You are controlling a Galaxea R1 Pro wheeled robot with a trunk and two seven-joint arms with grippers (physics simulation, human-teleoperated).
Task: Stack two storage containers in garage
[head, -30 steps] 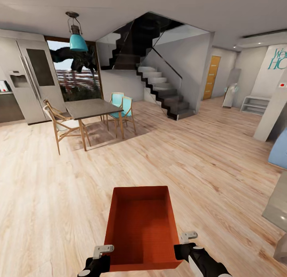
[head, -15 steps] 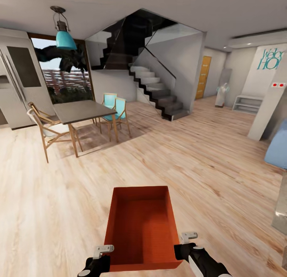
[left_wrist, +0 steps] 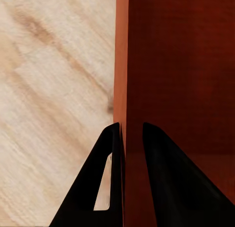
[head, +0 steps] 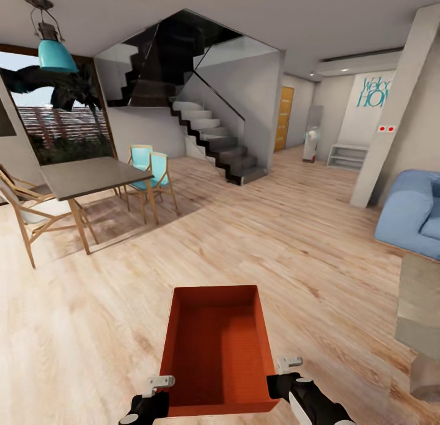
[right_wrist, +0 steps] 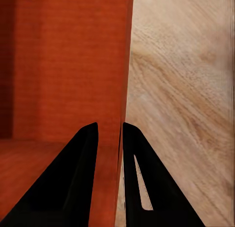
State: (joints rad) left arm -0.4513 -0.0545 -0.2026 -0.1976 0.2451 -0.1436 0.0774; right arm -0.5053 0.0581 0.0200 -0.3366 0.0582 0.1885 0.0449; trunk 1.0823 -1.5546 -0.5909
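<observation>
Mid-haul with the first storage container (head: 217, 348), by the look of it: carried low out front over the light wood-plank floor (head: 293, 242), nowhere near any concrete, so the garage leg not yet done. Held level, open side up, nothing inside. Left gripper (head: 160, 385) clamped on the container's left wall near the near corner, one finger inside the wall and one outside, as seen plainly in the left wrist view (left_wrist: 128, 134). Right gripper (head: 287, 364) doing the same on the right wall (right_wrist: 110, 131), pinching the thin orange-red plastic between the two dark fingers. Both arms tucked in low and close to the trunk, wrists roughly level with each other, forearms angled inward. Dining table (head: 88, 174) off to the left, staircase (head: 214, 144) ahead, blue sofa (head: 412, 214) on the right. Probably next: driving on through the house toward the garage, keeping both pinches firm and the bin level, with a wide berth around the sofa corner.
</observation>
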